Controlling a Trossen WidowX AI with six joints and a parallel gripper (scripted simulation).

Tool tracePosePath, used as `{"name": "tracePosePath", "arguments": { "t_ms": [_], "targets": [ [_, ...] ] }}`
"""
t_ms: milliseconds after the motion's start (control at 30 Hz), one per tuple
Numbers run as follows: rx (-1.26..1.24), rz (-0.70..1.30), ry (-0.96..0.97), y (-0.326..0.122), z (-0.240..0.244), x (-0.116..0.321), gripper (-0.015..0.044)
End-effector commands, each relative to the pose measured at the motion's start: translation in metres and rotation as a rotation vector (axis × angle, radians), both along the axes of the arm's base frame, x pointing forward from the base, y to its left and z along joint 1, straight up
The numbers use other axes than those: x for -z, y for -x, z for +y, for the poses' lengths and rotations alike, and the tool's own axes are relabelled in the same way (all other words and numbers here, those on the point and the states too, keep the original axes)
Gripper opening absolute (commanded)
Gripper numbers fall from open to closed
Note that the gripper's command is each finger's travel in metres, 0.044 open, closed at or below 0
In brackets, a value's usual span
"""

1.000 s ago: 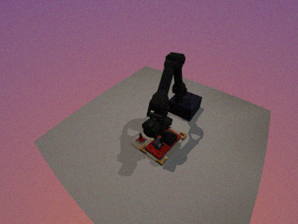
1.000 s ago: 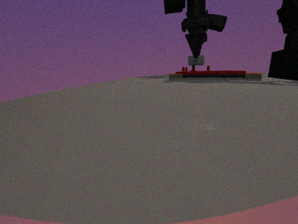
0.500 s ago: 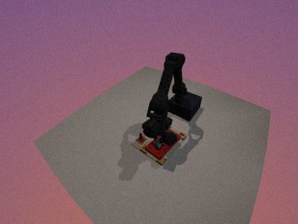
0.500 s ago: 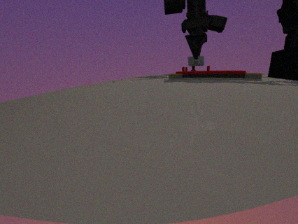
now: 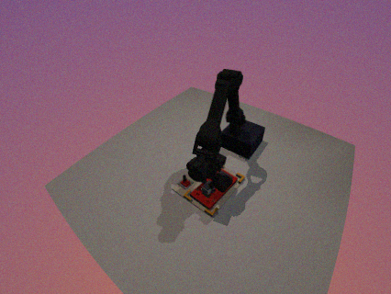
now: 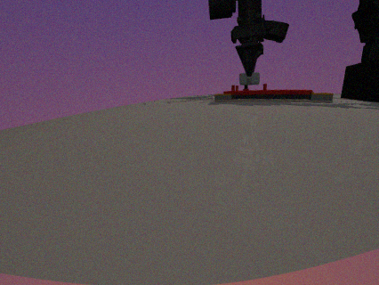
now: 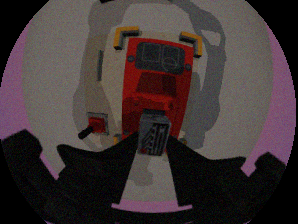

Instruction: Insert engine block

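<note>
The grey engine block (image 5: 207,187) (image 6: 249,79) (image 7: 154,134) is held between the fingertips of my gripper (image 6: 250,73) (image 7: 152,136), which is shut on it. Dark diagonal grooves show on its upper face in the wrist view. The red car body (image 5: 202,197) (image 6: 289,93) (image 7: 131,97) lies flat below. In the exterior view the block is above the body, with a gap and a thin dark stem under it. In the wrist view the block covers the body's near end; a dark patch shows just beyond it. The opening and the rib cannot be made out clearly.
Yellow corner brackets (image 5: 211,211) (image 7: 125,35) stand around the body on a pale board (image 7: 112,82). A small red block with a black lever (image 5: 184,182) (image 7: 97,125) stands beside the body. The arm's dark base (image 5: 244,139) stands behind.
</note>
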State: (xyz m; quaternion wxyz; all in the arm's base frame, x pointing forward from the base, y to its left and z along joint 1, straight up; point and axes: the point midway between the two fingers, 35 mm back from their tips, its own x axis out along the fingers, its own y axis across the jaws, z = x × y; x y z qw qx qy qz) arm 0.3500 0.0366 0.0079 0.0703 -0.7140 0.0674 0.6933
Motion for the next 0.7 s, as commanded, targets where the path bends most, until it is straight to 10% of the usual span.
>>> {"name": "tracePosePath", "arguments": {
  "t_ms": [0,667],
  "targets": [
    [-0.006,0.002,0.003,0.0003,-0.0004,0.0018,0.016],
    [-0.001,0.002,0.003,0.0003,-0.0004,0.0056,0.016]
  ]
}}
